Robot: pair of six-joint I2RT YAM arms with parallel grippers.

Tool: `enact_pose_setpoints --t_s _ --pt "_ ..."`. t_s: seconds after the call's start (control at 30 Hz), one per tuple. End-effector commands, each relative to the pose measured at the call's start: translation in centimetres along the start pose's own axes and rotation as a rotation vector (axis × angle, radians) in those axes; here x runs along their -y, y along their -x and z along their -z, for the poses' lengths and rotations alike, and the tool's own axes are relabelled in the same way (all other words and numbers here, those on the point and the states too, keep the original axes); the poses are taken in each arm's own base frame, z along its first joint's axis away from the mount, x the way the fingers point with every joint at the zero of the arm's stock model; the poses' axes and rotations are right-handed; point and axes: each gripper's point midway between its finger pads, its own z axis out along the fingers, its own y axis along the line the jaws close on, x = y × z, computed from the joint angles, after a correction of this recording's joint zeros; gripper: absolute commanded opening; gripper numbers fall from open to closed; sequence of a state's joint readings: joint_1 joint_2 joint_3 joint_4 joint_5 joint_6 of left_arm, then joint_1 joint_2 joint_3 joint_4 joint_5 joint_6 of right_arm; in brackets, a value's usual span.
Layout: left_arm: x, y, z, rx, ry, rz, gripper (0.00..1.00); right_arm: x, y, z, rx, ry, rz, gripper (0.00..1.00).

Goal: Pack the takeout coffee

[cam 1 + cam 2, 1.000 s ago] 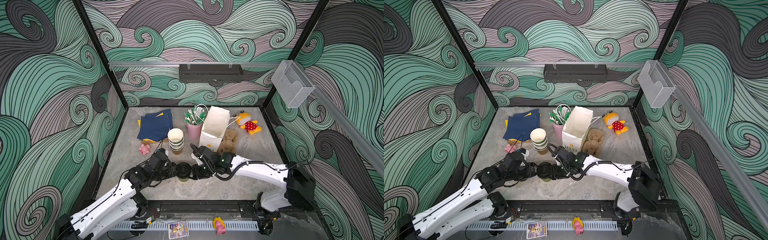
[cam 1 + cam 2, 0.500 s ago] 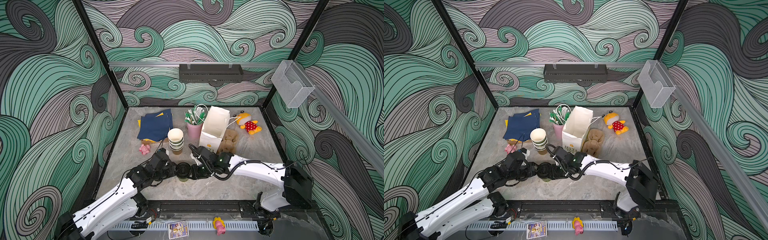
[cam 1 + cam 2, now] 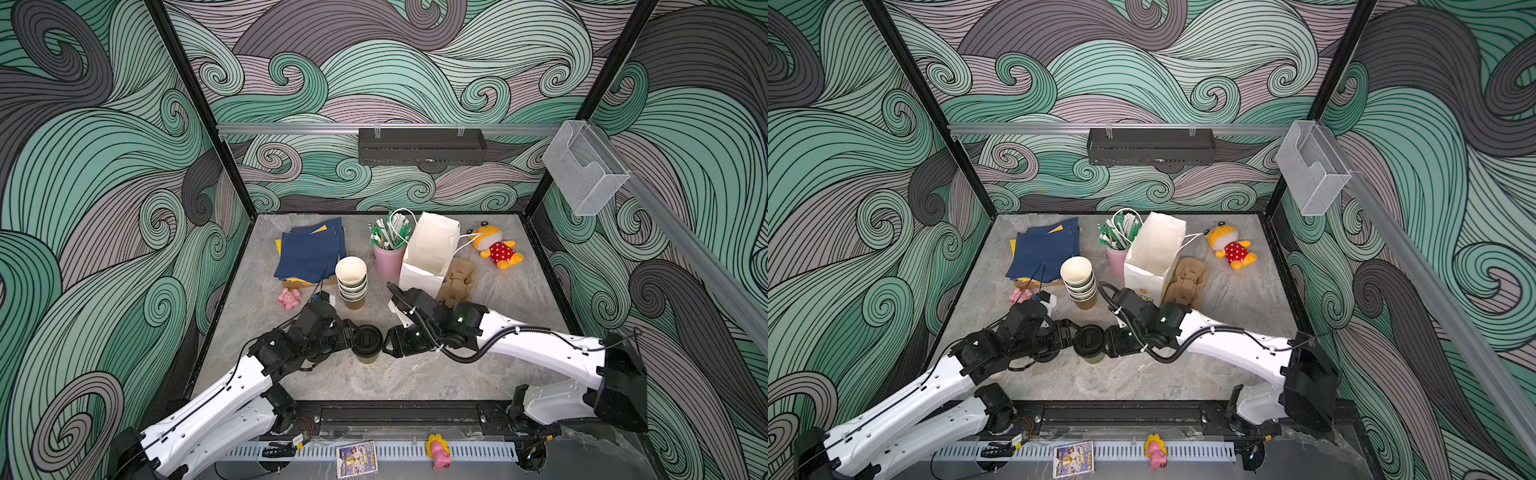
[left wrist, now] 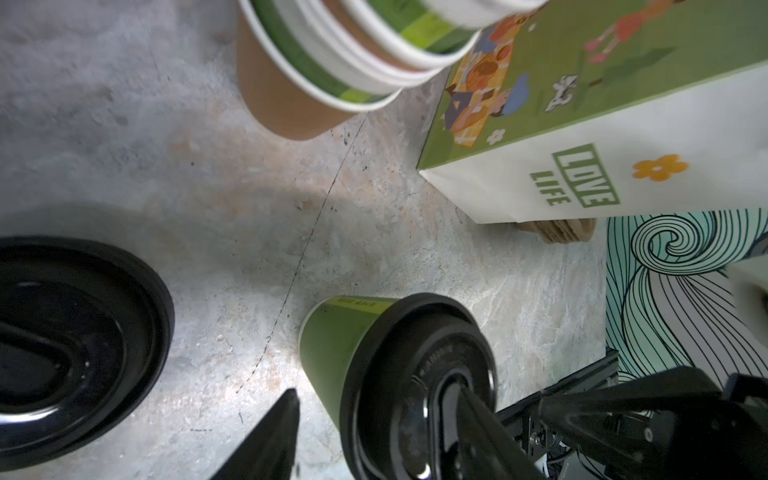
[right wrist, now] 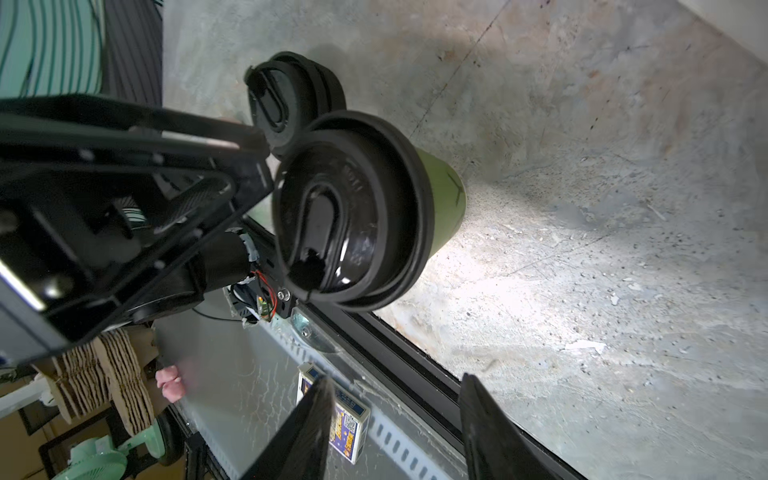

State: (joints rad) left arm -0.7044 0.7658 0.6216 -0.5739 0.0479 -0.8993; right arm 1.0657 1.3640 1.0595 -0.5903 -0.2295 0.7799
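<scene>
Swirling green and grey wallpaper walls in a grey stone bench (image 3: 415,382), and near the middle of its front edge stands the olive-green cup (image 3: 365,356) with its black lid (image 3: 368,337) on. Over the last second we find only our right arm clearly shifted in both top views, drawing back from the cup. The cup keeps its spot and stays upright, and the two arms still face each other across it.

Our left pincer (image 3: 353,336) sits at the lid's rim with its fingers (image 4: 274,436) apart. One finger is clear of the cup's wall, with bench showing between. The other crosses in front of the lid, and we cannot tell whether it touches. Our right pincer (image 5: 397,380) is just short of the cup on the opposite side, jaws apart with nothing between them. A short pile of spare lids (image 5: 286,95) lies just beside the cup.

We read this as the lidding step at its end: the lid looks seated in the right wrist view, and neither pincer holds anything. The packing itself is not begun. The white paper bag (image 3: 432,249) stands open well behind, with the cardboard carrier (image 3: 457,282) beside it. We see only this one lidded cup; the others are a lidless stack (image 3: 351,282).
</scene>
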Motion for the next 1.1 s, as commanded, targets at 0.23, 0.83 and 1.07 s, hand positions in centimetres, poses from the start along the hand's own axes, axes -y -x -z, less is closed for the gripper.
enact_pose_setpoints --t_s 0.23,0.83,1.07 --pt "1.8 0.3 3.8 -0.112 0.121 -0.209 0.69 3.6 0.2 3.7 0.107 -0.125 0.001 0.51" --pt "0.0 -0.6 2.0 -0.065 0.249 -0.24 0.57 0.3 2.2 -1.8 0.078 0.009 -0.142 0.33" --pt "0.8 -1.0 1.1 -0.053 0.173 -0.166 0.52 0.1 3.0 -3.1 0.074 0.0 -0.151 0.26"
